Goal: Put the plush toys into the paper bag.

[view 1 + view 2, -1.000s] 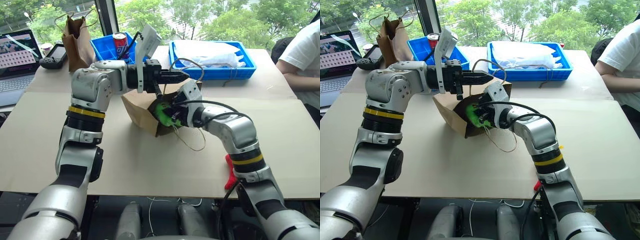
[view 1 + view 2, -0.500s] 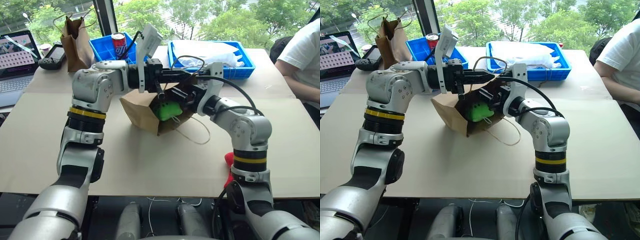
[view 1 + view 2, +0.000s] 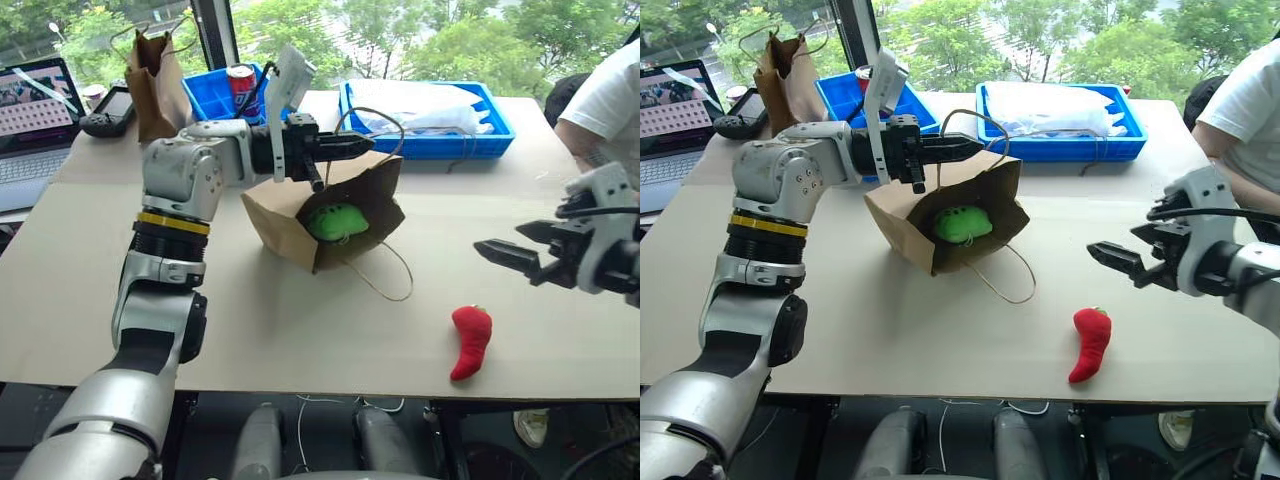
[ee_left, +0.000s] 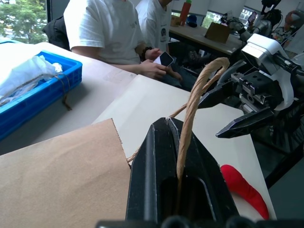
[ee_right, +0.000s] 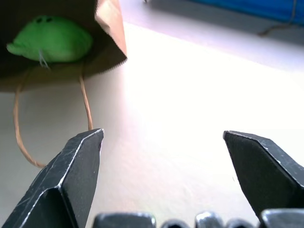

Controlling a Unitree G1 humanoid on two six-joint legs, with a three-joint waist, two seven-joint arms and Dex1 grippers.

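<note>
the right end effector (image 3: 512, 257) has pulled back out of the paper bag (image 3: 290, 215), jaws spread wide and empty. the green toy (image 3: 335, 220) now sits inside. the left end effector (image 3: 350, 146) stays clenched on the twine handle (image 4: 192, 121), holding the mouth open. the red chili (image 3: 471, 340) waits on the counter (image 3: 250, 330), likely next.

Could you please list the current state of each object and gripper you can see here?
Paper bag: tipped on its side, mouth open.
Green plush toy: inside the bag.
Red chili plush toy: lying on the table, outside the bag.
Left gripper: shut on the bag's twine handle.
Right gripper: open, empty.
</note>
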